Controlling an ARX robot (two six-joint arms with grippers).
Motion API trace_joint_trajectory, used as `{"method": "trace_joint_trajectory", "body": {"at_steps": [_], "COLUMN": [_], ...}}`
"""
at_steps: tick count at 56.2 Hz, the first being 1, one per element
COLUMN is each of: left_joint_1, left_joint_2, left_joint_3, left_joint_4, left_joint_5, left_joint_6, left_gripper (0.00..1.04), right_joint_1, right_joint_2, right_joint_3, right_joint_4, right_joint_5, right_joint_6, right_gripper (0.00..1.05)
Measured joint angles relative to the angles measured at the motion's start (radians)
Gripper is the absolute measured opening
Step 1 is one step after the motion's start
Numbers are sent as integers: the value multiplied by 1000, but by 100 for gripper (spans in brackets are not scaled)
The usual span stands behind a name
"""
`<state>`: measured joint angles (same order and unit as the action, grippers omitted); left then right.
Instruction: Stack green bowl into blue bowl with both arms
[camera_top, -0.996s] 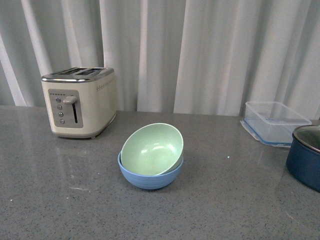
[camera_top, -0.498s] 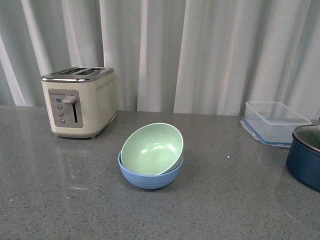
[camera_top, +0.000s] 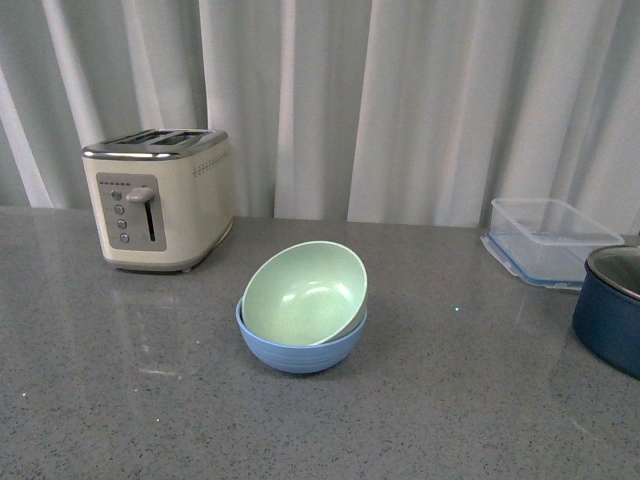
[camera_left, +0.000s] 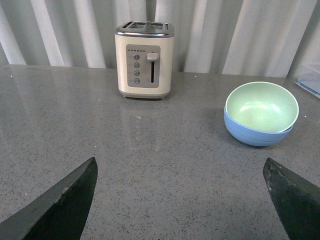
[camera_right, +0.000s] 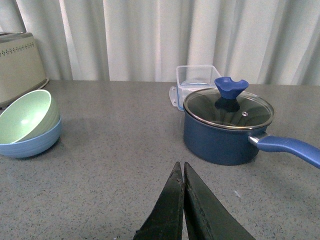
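Fingers first: our left gripper (camera_left: 180, 200) has its two black wedge-shaped fingers (camera_left: 62, 205) spread wide apart above bare bench, holding nothing, while our right gripper (camera_right: 183, 210) has its tapered black fingers (camera_right: 167, 212) pressed together tip to tip, also with nothing between them. Neither arm shows in the front view.

We see pale grey curtains (camera_top: 400, 100) hanging in soft vertical folds across the back. Below them the bench (camera_top: 120, 400) is a smooth, speckled grey stone-like slab with a faint sheen. At ten o'clock from the bowls stands a cream toaster (camera_top: 160, 200), boxy with rounded corners, a brushed-metal top and a grey control panel with a lever. At three o'clock, at the bench's edge of view, sits a dark navy pot (camera_right: 225, 130), round, with a glass lid, blue knob and long blue handle. Just behind it lies a clear plastic container (camera_top: 550, 240), rectangular and shallow.

Mid-bench, the blue bowl (camera_top: 300, 350) sits upright, matte sky-blue with faint ridges around its lower wall. Nested inside it is the green bowl (camera_top: 305, 295), matte mint, tilted so its hollow faces us.
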<state>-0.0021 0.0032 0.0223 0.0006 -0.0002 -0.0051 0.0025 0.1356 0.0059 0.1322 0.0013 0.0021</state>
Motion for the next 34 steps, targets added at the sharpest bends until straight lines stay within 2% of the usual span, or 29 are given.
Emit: {"method": "trace_joint_trajectory", "body": {"at_steps": [5, 18, 27, 34], "left_joint_1": [0, 0, 0, 0], "left_joint_2": [0, -1, -1, -1], "left_joint_3": [0, 0, 0, 0], "left_joint_4": [0, 0, 0, 0], "left_joint_5": [-1, 0, 0, 0], "left_joint_6": [0, 0, 0, 0], "left_gripper": [98, 98, 98, 98], "right_joint_1": [0, 0, 0, 0], "right_joint_2": [-97, -131, -131, -131], "right_joint_3": [0, 0, 0, 0], "right_joint_4": [-122, -130, -130, -130], "right_joint_5": [-2, -2, -2, -2], "right_joint_6": [0, -2, -2, -2], "right_gripper": [1, 3, 31, 59]}}
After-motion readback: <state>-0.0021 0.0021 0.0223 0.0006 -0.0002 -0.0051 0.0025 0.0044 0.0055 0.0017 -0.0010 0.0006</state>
